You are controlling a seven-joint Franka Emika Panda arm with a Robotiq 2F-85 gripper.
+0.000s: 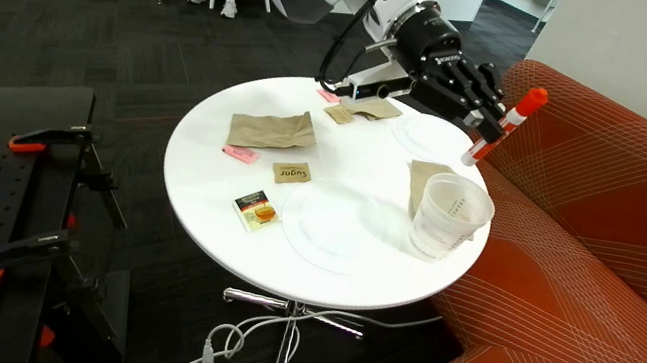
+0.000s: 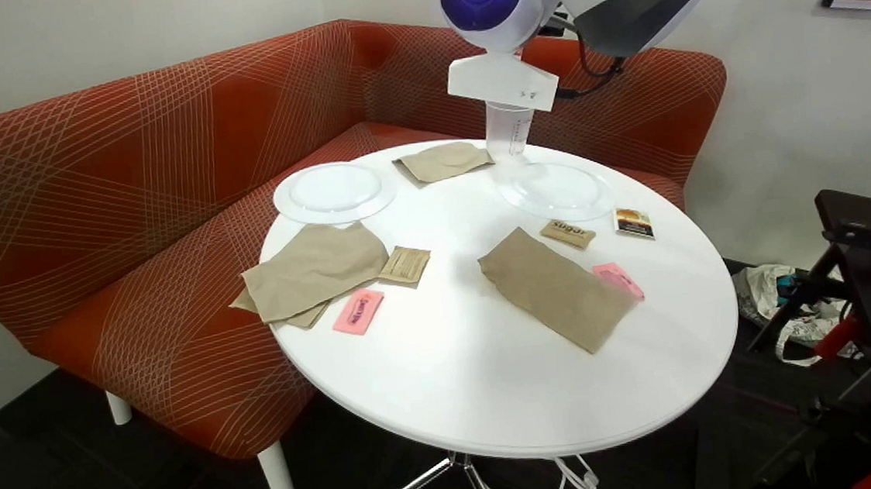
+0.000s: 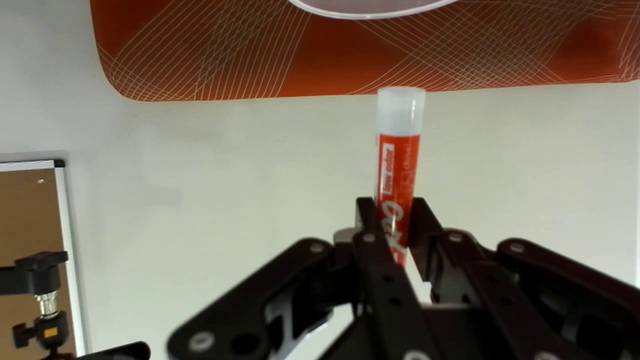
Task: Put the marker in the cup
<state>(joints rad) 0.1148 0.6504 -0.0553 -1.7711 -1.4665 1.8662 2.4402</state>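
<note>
My gripper (image 1: 492, 124) is shut on the marker (image 1: 514, 118), a red stick with white sections. It holds it tilted above the table's far edge, red cap up and whitish end down. In the wrist view my gripper (image 3: 392, 220) grips the marker (image 3: 398, 160) at its red labelled body. The off-white translucent cup (image 1: 442, 227) stands upright on the table, below and apart from the marker. The cup (image 2: 506, 132) also shows in an exterior view, partly behind the arm; the marker and fingers are hidden there. Only the cup's rim (image 3: 370, 16) shows at the wrist view's top edge.
The round white table (image 1: 261, 261) bears clear plates (image 1: 333, 227), brown napkins (image 1: 272, 130) and small packets (image 1: 292, 172). A napkin (image 1: 422, 176) lies against the cup's base. A red couch (image 1: 593, 245) borders the table beside the cup.
</note>
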